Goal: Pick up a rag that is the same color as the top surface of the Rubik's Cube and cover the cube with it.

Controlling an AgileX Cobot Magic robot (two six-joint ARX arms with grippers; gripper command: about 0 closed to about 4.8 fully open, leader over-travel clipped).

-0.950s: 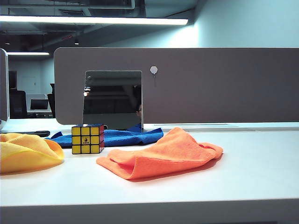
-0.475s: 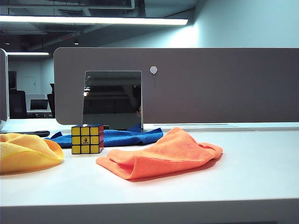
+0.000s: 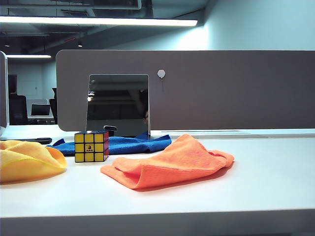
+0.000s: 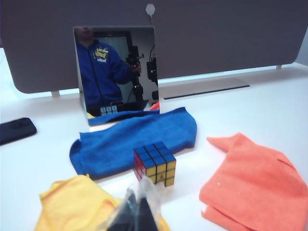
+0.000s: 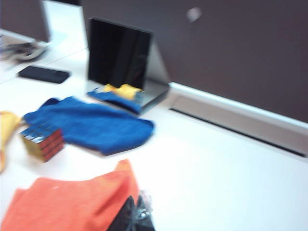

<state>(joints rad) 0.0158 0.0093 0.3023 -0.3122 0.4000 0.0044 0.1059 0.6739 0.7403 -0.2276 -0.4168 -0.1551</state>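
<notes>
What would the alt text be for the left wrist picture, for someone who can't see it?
A small Rubik's Cube with a blue top sits on a white table, just in front of a blue rag lying before a mirror. A yellow cloth and an orange cloth flank it; the shut left tool pokes in nearby.

Exterior view: sharp and evenly exposed. Light comes from a ceiling strip light (image 3: 98, 21) overhead; the room behind the partition is dim, with a cool blue-green cast throughout. The orange cloth (image 3: 170, 162) throws a soft, short shadow on the white table (image 3: 266, 172).

Left wrist view: mostly clear. The left gripper (image 4: 136, 211) is out of focus at the frame edge, its pale fingertips smeared. The table is overexposed, near white, beyond the gripper.

Right wrist view: blurred across the whole frame; edges of the mirror (image 5: 120, 53) are soft. The right gripper (image 5: 137, 216) is dark and indistinct.
</notes>
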